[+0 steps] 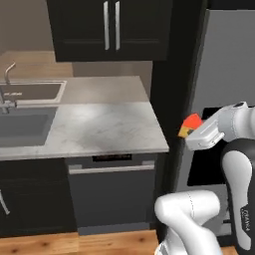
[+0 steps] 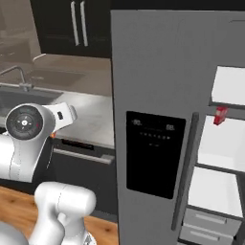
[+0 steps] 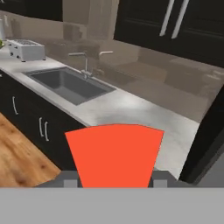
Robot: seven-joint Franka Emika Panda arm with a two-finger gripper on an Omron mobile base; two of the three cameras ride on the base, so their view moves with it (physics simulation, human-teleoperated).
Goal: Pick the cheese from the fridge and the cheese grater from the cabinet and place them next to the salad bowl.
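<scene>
Jaws clamp the cheese (image 1: pixel 191 124) in mid-air beside the fridge (image 2: pixel 158 72), tabletop (image 1: pixel 99 127) at nine o'clock; light, firm, slightly slick, best pinched across its flat faces

**Dark Cabinets and Pale Stone in a Quiet Kitchen**

A pale marble counter (image 1: pixel 104 130) ran beside a grey sink (image 1: pixel 22 124) with a curved faucet (image 1: pixel 9 72). Black base cabinets (image 3: pixel 26 118) stood on a wood plank floor (image 1: pixel 74 243), a dishwasher (image 1: pixel 112 194) set under the counter. A white toaster (image 3: pixel 26 49) sat far along a beige-brown backsplash (image 3: pixel 144 74).
</scene>
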